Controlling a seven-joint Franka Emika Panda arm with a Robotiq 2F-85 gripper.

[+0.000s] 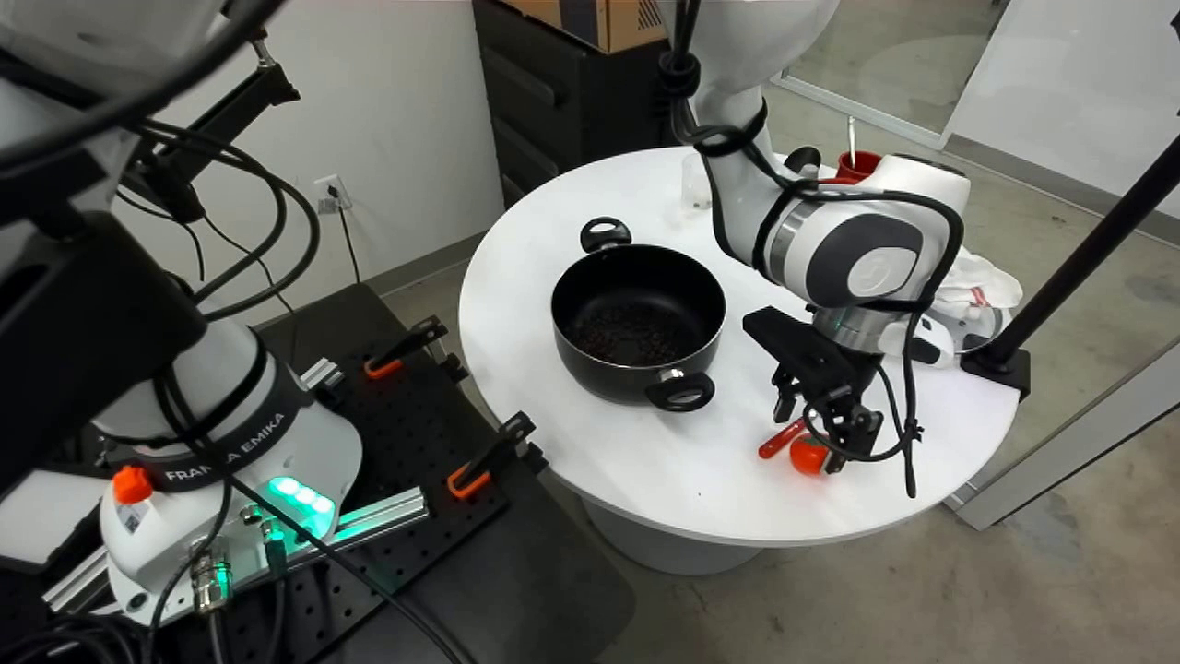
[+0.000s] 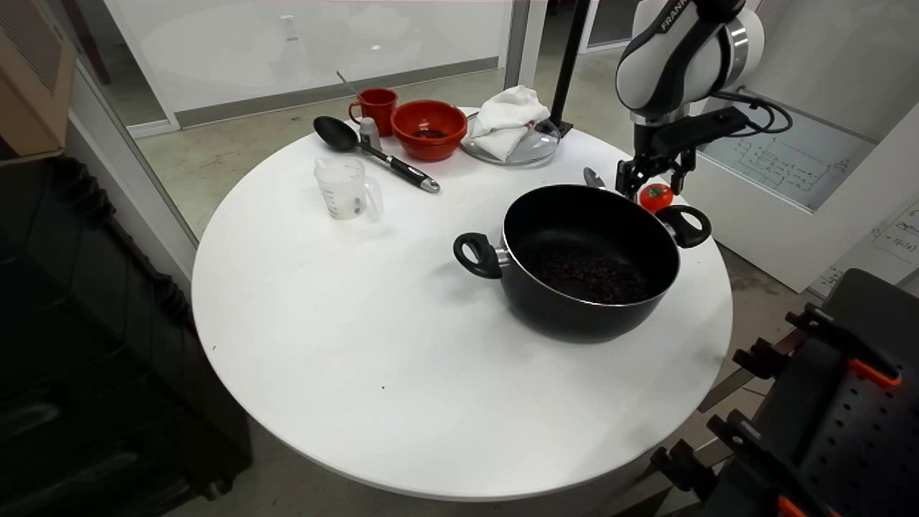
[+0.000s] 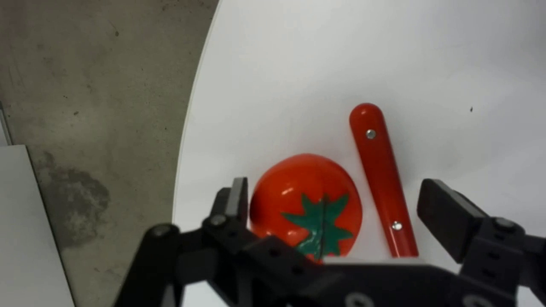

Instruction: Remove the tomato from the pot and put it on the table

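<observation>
The tomato (image 3: 306,202) shines red, green-starred, perhaps seamed.

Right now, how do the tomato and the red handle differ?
The tomato is round; the red handle is long and thin. The tomato bears a green leaf shape, the red handle silvery rivets. The tomato sits nearer the edge of the table than the red handle. Both look glossy and red.

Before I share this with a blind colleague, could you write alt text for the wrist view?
A red, green-topped tomato and a red handle lie side by side on a white table, between open black jaws. Floor shows at left, past the table's edge.
</observation>
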